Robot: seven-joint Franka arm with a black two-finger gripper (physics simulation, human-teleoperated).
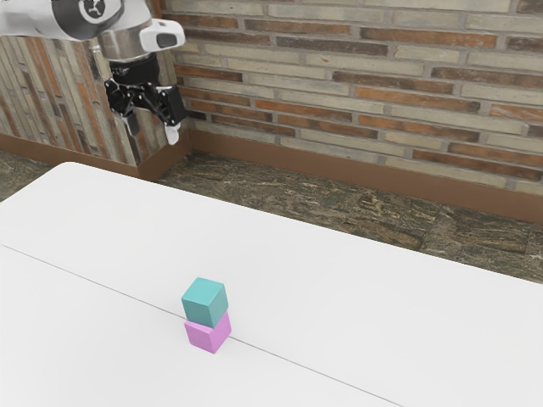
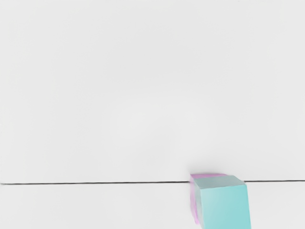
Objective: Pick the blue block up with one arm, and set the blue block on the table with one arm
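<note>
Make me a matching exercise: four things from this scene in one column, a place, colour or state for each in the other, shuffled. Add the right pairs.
Things:
1. Blue block
2. Gripper
3. Pink block
4. Table

Places, colours or states:
A. Beneath another block
B. White, crossed by a thin dark line
C. Stacked on another block
D. Open and empty

Right pairs: 1-C, 2-D, 3-A, 4-B

Pink block [image 1: 203,336], brick wall [image 1: 365,85], floor [image 1: 339,205]

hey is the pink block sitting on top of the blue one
No, the blue block rests on top of the pink block.
</note>
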